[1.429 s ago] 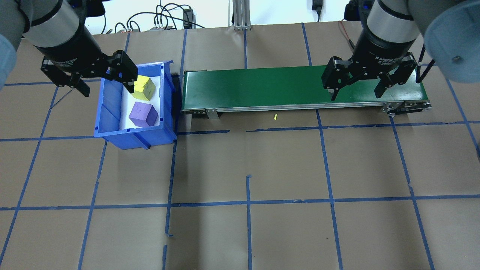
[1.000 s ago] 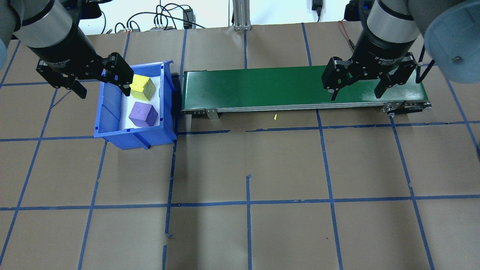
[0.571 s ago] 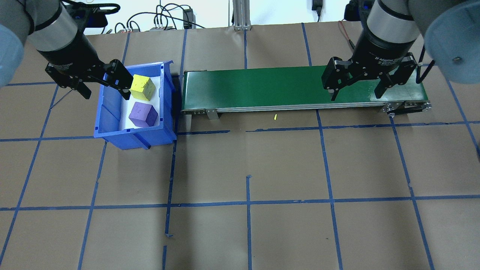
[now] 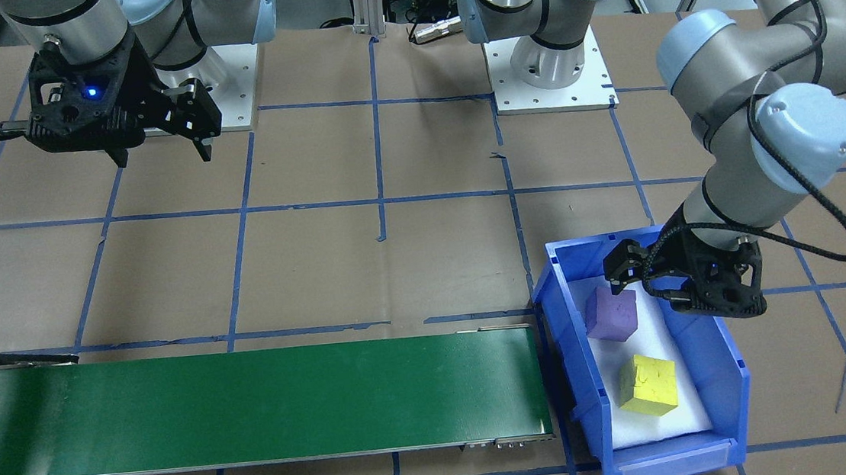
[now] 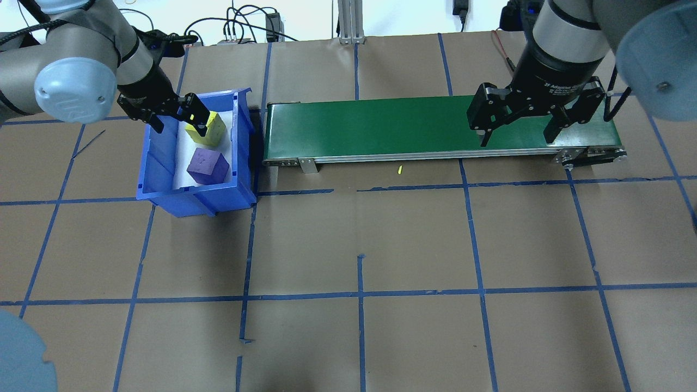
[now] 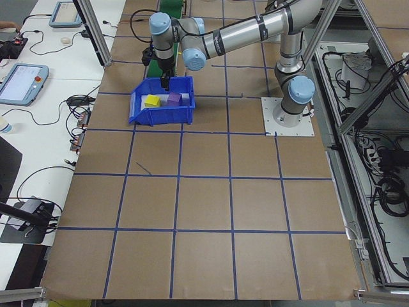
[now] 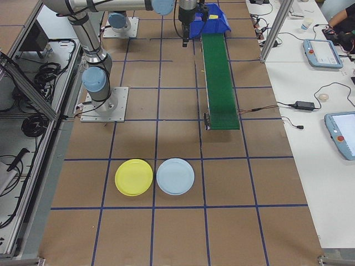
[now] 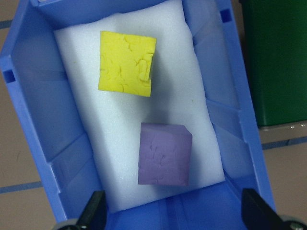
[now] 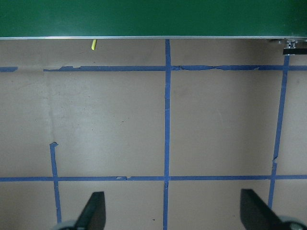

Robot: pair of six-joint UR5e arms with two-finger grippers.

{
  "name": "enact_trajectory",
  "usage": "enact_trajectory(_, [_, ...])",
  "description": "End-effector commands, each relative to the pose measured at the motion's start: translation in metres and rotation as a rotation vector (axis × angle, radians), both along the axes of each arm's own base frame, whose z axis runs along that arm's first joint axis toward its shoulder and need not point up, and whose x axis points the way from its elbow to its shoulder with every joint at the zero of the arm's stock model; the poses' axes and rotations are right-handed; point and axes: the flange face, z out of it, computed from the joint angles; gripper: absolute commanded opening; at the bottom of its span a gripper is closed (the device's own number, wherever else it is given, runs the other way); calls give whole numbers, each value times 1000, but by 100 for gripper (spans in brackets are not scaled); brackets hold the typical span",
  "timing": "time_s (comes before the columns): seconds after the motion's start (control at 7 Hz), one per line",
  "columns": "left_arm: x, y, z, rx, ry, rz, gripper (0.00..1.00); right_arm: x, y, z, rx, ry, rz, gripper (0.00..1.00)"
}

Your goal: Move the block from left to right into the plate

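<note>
Two blocks lie on white foam in the blue bin (image 5: pixel 163 194): a yellow block (image 5: pixel 213 129) at the far end and a purple block (image 5: pixel 207 167) nearer the robot. My left gripper (image 5: pixel 175 115) hangs open over the bin, holding nothing. In the left wrist view its fingertips (image 8: pixel 93 214) frame the near bin wall, with the purple block (image 8: pixel 163 154) and the yellow block (image 8: pixel 125 63) beyond. My right gripper (image 5: pixel 517 126) is open and empty above the bare table on my side of the green conveyor (image 5: pixel 375 128). The yellow plate (image 7: pixel 133 177) lies on the table far to the robot's right.
A light blue plate (image 7: pixel 175 176) sits beside the yellow one. The conveyor (image 4: pixel 254 405) runs from beside the bin (image 4: pixel 727 371) toward the right arm. Brown paper with a blue tape grid covers the table. Cables and tablets lie on side benches.
The left gripper has moved right and down, from beside the bin's left wall to over its inside, staying open. The blocks and the right arm have not moved.
</note>
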Motion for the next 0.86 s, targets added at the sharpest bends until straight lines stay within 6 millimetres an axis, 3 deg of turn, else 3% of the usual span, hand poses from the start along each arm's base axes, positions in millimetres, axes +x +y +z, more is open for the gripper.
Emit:
enact_trajectory(0.0, [5,0,-56,-6,-1,3,99,0,0,0,0,-1,0,100])
enact_trajectory(0.29, [4,5,-79,36,9,16,98,0,0,0,0,-1,1,100])
enact_trajectory(0.43, [3,13,-95,70,11,35,91,0,0,0,0,-1,2,100])
enact_trajectory(0.57, [3,12,-96,68,15,34,56,0,0,-1,2,-1,2,100])
enact_trajectory(0.71, [3,10,-94,64,15,26,32,0,0,-1,2,1,-1,100])
